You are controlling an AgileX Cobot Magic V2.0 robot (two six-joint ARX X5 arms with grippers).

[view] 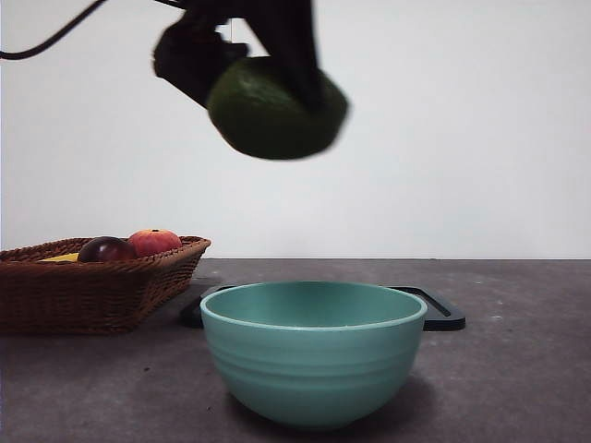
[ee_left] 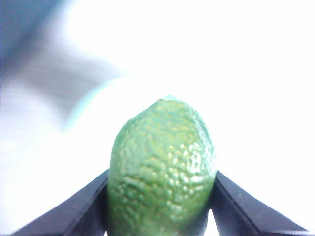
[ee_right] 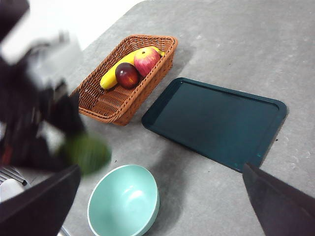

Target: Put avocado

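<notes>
Two black jaws of the left gripper clamp the dark green, pebbly oval avocado high in the upper middle of the front view, above the pale turquoise ceramic bowl. At left sits a brown wicker basket. The right gripper hangs wide open, empty.

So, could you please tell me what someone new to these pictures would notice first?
First, the avocado, dark green and held in the air in the left hand, above the bowl. That pale green bowl stands near and large on the table, with nothing in it. Off to one side, a wicker basket holds the other fruit, next to a dark tray; the right hand hangs open, high above the table.
</notes>
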